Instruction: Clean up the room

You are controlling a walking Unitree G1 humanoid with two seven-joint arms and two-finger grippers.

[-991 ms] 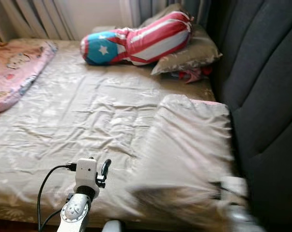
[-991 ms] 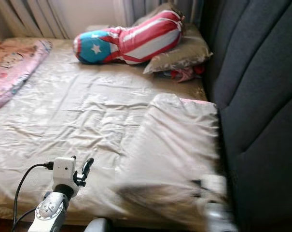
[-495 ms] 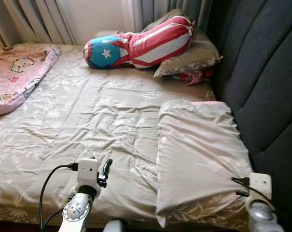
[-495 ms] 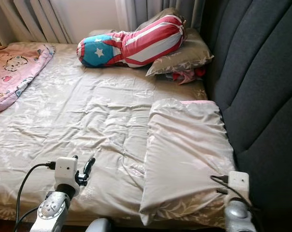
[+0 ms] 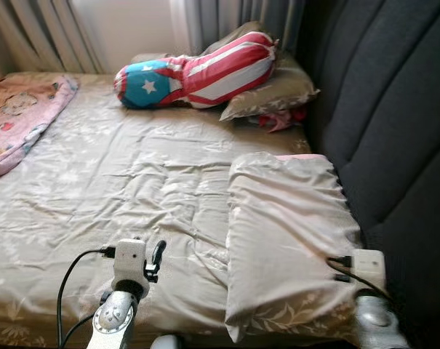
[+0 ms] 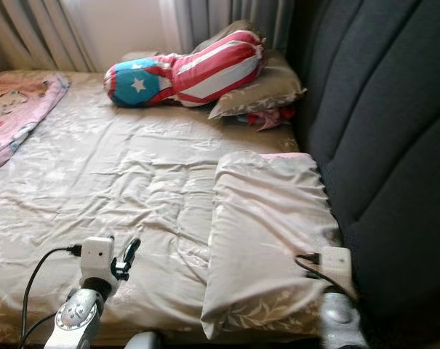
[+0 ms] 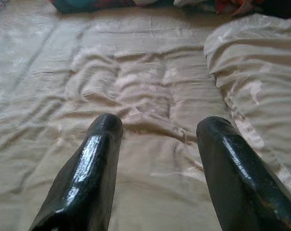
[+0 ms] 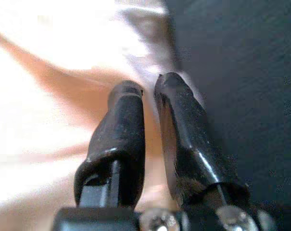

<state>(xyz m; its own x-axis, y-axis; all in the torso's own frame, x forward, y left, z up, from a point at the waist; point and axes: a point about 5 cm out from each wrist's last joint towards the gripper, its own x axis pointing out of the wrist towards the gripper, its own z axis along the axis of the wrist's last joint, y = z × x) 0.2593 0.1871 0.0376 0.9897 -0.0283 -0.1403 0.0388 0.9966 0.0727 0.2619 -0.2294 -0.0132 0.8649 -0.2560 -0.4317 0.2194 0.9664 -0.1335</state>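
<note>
The pillow [image 5: 289,240] lies flat at the bed's near right corner, its long side running along the dark headboard [image 5: 394,131], its near end at the front edge of the bed [image 5: 118,182]. A sliver of pink shows under its far end. The right pincer [image 5: 336,266] sits at the pillow's near right edge, hard against the headboard; in the right wrist view its two black fingers [image 8: 119,130] are almost pressed together, a thin gap between them, tips resting on pale fabric. Whether cloth is caught between them, I cannot tell.

Left of the pillow, the beige quilt [image 5: 132,196] spreads rumpled across the bed, creased in the middle. The left pincer [image 5: 156,256] hovers over the bed's front edge, well apart from the pillow, a black cable looping off its white wrist block. The left wrist view looks between its fingers [image 7: 94,163], spread wide, nothing between them but wrinkled quilt, the pillow's edge off to one side.

Out to the far right corner: a second beige pillow [image 5: 274,91] leans by the headboard, with a red, white and blue star-and-stripes bolster [image 5: 198,69] lying across it and onto the quilt. Something red [image 5: 281,120] is bunched beside that pillow, just by the headboard. At the bed's far left edge, a pink blanket [image 5: 20,116] with cartoon prints lies heaped. Curtains [image 5: 52,33] hang behind the far edge.
</note>
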